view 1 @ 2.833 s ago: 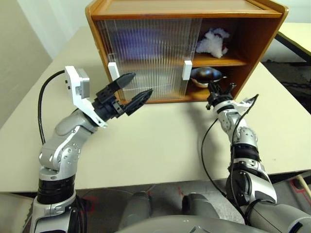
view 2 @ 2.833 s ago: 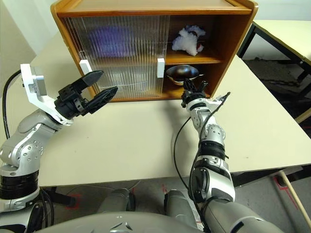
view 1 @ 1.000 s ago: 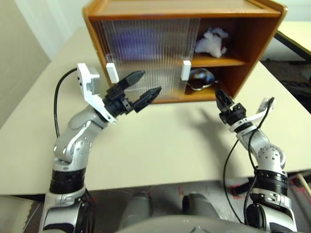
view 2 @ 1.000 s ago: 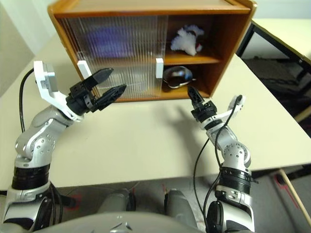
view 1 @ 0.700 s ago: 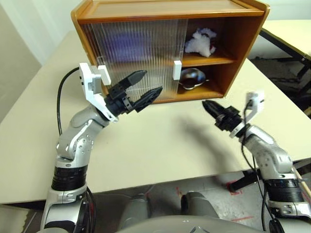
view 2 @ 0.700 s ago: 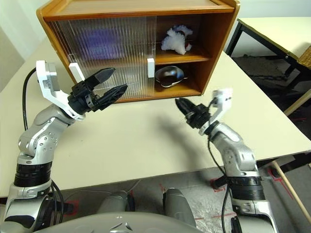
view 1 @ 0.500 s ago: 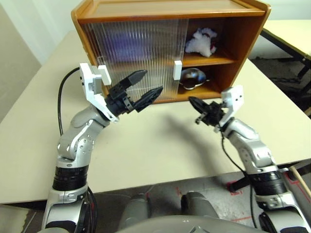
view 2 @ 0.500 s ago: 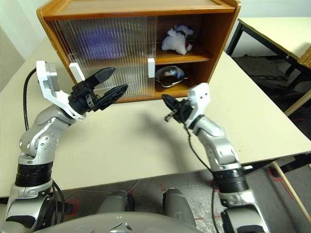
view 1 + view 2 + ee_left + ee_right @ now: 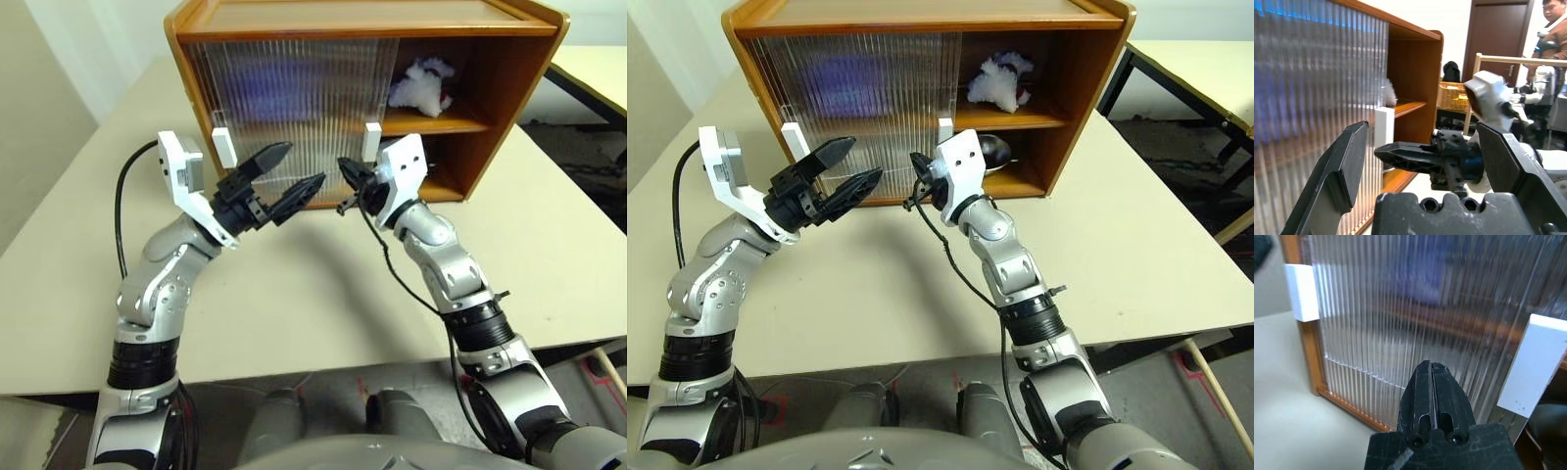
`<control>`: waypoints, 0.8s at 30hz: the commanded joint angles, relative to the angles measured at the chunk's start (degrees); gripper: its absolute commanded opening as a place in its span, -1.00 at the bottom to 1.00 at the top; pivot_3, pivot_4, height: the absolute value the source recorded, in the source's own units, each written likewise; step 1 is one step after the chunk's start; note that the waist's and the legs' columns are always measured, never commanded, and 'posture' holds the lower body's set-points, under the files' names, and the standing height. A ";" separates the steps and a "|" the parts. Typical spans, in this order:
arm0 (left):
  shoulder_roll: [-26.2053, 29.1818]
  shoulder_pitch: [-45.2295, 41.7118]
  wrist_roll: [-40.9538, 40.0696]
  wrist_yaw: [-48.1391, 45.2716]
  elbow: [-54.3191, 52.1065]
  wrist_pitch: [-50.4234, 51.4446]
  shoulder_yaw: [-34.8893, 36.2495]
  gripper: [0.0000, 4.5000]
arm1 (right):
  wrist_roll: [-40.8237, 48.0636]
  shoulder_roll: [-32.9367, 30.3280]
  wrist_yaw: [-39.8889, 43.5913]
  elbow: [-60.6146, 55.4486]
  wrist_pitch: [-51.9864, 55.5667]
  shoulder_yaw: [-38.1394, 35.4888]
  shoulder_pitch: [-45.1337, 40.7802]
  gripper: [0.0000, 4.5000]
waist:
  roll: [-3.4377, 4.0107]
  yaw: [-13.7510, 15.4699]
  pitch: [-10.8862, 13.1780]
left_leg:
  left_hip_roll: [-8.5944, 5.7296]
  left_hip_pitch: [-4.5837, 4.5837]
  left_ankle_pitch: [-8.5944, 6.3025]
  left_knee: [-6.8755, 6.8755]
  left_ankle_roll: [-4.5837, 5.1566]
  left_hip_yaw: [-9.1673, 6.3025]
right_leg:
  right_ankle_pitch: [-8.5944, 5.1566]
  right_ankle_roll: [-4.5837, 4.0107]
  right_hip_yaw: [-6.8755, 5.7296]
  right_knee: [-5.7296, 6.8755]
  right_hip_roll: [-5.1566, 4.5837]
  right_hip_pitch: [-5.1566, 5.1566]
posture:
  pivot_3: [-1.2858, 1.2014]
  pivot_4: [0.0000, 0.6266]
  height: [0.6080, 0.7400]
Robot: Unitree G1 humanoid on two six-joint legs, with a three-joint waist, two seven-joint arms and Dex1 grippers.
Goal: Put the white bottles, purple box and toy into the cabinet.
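The cabinet [image 9: 509, 88] stands on the table with both ribbed doors slid to its left half, leaving the right half open. The toy [image 9: 421, 86] lies on the upper shelf. A purple blur behind the doors is the purple box [image 9: 279, 93]. I cannot make out the white bottles. My left gripper [image 9: 299, 166] hovers open and empty before the doors. My right gripper [image 9: 345, 168] is shut on nothing, its tip close to the ribbed door [image 9: 1400, 323] between the two white handles [image 9: 1301, 291], just beside the left gripper. The left wrist view has the right gripper [image 9: 1410, 152] crossing between its fingers [image 9: 1342, 171].
A shiny metal bowl [image 9: 997, 149] sits on the lower shelf. The beige table [image 9: 294, 294] spreads in front of the cabinet. A second table [image 9: 1205, 69] stands at the right. A person [image 9: 1552, 24] stands in the background.
My right gripper has shut, rolled over and swung left from the open side of the cabinet to the front of the doors. The left arm has shifted a little to the right. The camera shifted a little.
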 commanded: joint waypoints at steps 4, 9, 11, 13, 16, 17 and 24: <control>-0.05 0.52 0.61 0.23 -0.81 -0.52 -0.43 1.00 | -8.94 0.58 -13.52 3.91 -2.34 -2.02 -2.73 -0.98 | 0.00 -0.01 0.00 | 0.00 0.00 0.00 -0.01 -0.01 0.00 | -0.01 -0.02 0.00 0.03 0.01 -0.04 | 0.14 -1.00 1.00; -0.08 0.23 0.60 0.10 -0.46 -0.59 -0.49 1.00 | -9.84 1.61 -17.30 3.51 -1.43 -3.44 -2.58 -0.98 | 0.00 -0.06 0.00 | 0.00 -0.01 0.01 -0.02 0.01 0.00 | -0.02 -0.03 0.00 0.08 0.02 -0.06 | 0.13 -1.00 1.00; -0.02 0.17 0.57 -0.01 -0.36 -0.59 -0.52 1.00 | -9.56 1.98 -18.03 2.59 -0.65 -4.32 -2.39 -0.98 | 0.00 -0.10 0.00 | 0.00 -0.01 0.06 -0.01 0.09 0.00 | -0.02 -0.03 0.01 0.08 0.01 -0.06 | 0.13 -1.00 1.00; 0.03 0.18 0.50 -0.08 -0.36 -0.53 -0.52 1.00 | -9.25 2.24 -18.66 1.72 -0.08 -5.07 -2.13 -0.98 | 0.00 -0.10 0.00 | 0.00 -0.01 0.11 -0.01 0.17 0.00 | -0.02 -0.03 0.01 0.09 0.01 -0.06 | 0.13 -1.00 1.00; 0.05 0.01 0.47 -0.20 -0.16 -0.50 -0.57 1.00 | -9.02 2.78 -19.87 0.25 1.34 -6.45 -1.55 -0.98 | 0.00 -0.11 0.00 | 0.00 -0.01 0.11 -0.01 0.17 0.00 | -0.02 -0.03 0.01 0.10 0.01 -0.06 | 0.13 -1.00 1.00; 0.06 -0.03 0.47 -0.25 -0.09 -0.51 -0.58 1.00 | -9.09 2.90 -20.32 0.04 1.64 -6.88 -1.42 -0.98 | 0.00 -0.15 0.00 | 0.00 -0.01 0.11 -0.01 0.17 0.00 | -0.02 -0.03 0.01 0.10 0.01 -0.06 | 0.12 -1.00 1.00; -0.03 -0.28 0.51 -0.49 0.36 -0.65 -0.69 1.00 | -9.42 1.97 -23.94 2.04 1.75 -10.26 -1.95 -0.98 | 0.00 -0.16 0.00 | -0.01 -0.01 0.11 0.00 0.17 0.00 | -0.02 -0.02 0.01 0.10 0.01 -0.06 | 0.12 -1.00 1.00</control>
